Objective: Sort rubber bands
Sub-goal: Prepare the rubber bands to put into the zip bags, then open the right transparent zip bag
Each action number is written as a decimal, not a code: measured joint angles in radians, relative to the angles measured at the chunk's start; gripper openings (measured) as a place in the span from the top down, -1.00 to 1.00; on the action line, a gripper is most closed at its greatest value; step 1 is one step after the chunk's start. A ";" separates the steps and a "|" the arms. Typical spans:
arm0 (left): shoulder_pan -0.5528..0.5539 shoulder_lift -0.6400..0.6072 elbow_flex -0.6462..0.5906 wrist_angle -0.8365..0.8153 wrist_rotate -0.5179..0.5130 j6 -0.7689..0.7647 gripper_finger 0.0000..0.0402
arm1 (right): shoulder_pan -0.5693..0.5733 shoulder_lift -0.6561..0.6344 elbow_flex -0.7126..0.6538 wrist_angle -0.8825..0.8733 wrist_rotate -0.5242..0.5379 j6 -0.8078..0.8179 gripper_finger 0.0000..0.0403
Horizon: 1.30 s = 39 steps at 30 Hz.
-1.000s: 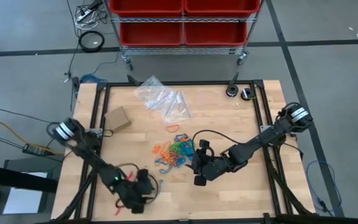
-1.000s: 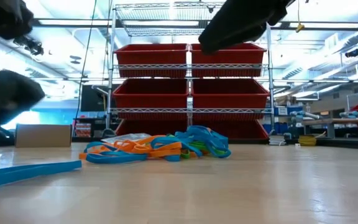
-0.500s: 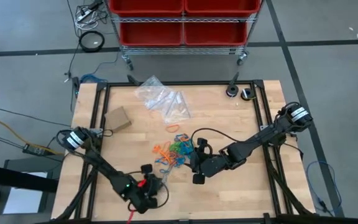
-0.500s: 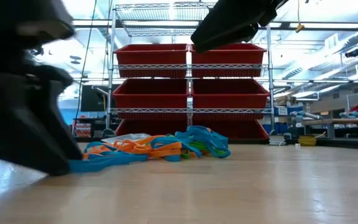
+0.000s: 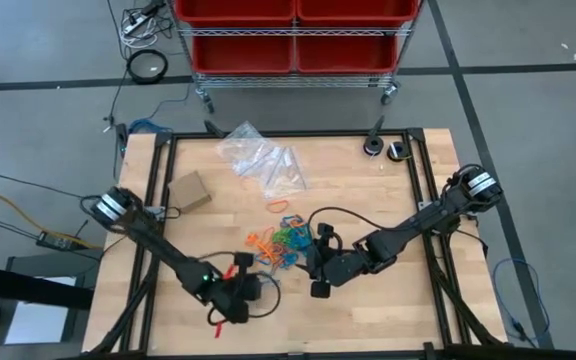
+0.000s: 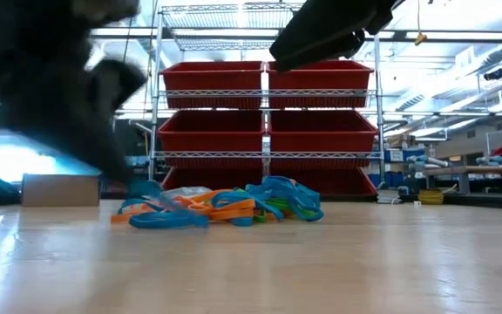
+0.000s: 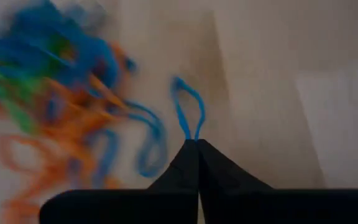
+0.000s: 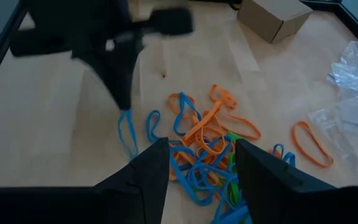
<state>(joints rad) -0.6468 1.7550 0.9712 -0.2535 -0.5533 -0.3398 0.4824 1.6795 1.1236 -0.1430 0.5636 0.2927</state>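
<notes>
rubber bands (image 5: 280,243) lie in a tangled heap of orange, blue and green near the middle of the wooden table (image 5: 368,305). one blue rubber band (image 7: 187,115) hangs pinched between the closed fingers of the left claw (image 5: 241,292), which sits just beside the near-left edge of the heap. the right claw (image 5: 318,263) hovers low at the heap's right side with its fingers partly open and nothing between them. a single orange band (image 5: 279,206) lies apart on the far side of the heap, near crumpled clear plastic bags (image 5: 263,160). a small cardboard box (image 5: 189,191) rests toward the table's left edge.
</notes>
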 joint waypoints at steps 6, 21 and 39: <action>0.116 -0.061 -0.001 -0.046 -0.017 0.142 0.99 | 0.002 0.000 0.000 -0.001 0.000 0.021 0.16; 0.324 -0.058 0.001 -0.019 0.286 0.228 0.65 | 0.008 0.000 0.000 -0.066 0.007 0.055 0.16; 0.323 -0.207 0.002 -0.085 0.142 0.284 -0.08 | -0.014 0.000 0.000 -0.235 0.121 0.268 0.23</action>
<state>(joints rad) -0.3237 1.5477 0.9735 -0.3390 -0.4111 -0.0553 0.4683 1.6794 1.1236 -0.3781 0.6851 0.5607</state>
